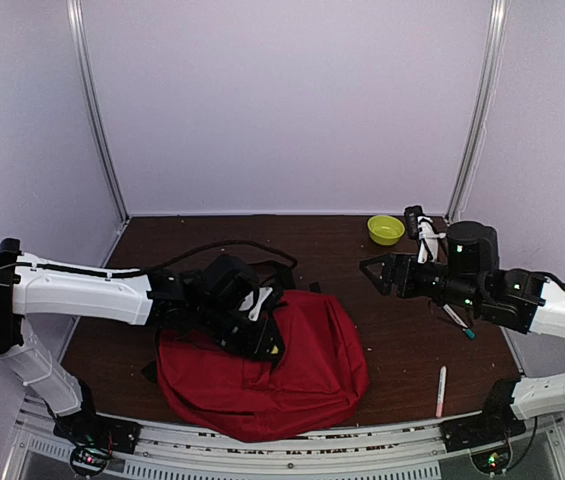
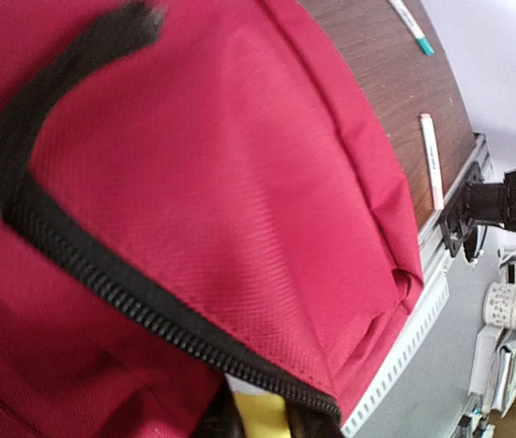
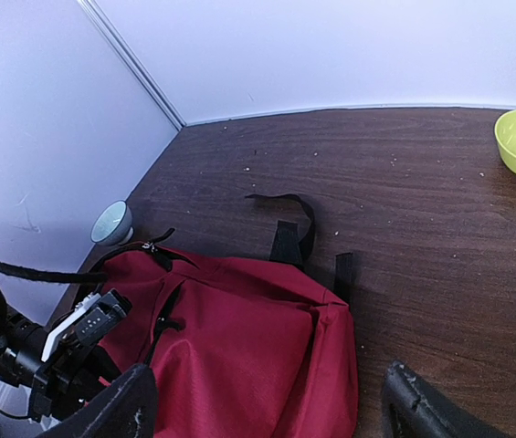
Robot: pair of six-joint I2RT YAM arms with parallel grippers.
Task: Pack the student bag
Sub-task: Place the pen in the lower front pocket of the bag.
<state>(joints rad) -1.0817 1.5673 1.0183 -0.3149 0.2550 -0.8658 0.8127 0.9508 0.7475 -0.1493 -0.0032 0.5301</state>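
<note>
A large red student bag (image 1: 292, 375) lies flat on the dark wooden bench (image 1: 402, 340), in the lower centre of the top view. Its bottom edge reaches the metal rail (image 1: 362, 440) along the front. Its black straps (image 3: 294, 228) trail from its top end toward the back of the bench. The black zipper (image 2: 148, 301) looks open along the stretch that the left wrist view shows.

The left hand (image 1: 262, 335) sits on the bag's upper left, by the zipper, probably to put a yellow-and-white item into the open bag. Whether its fingers are spread or pinching the item cannot be told. The right hand (image 1: 374, 275) hovers above bare bench to the right of the bag, spread wide and holding nothing, likely held clear of the other arm.

At the right of the frame lie a white pen (image 1: 441, 390) and a teal-capped pen (image 1: 459, 322). A lime-green bowl (image 1: 385, 229) sits at the upper right, and a pale bowl (image 3: 111, 222) at the far left edge. Open bench behind and to the right of the bag gives room to move; the front edge gives none.
</note>
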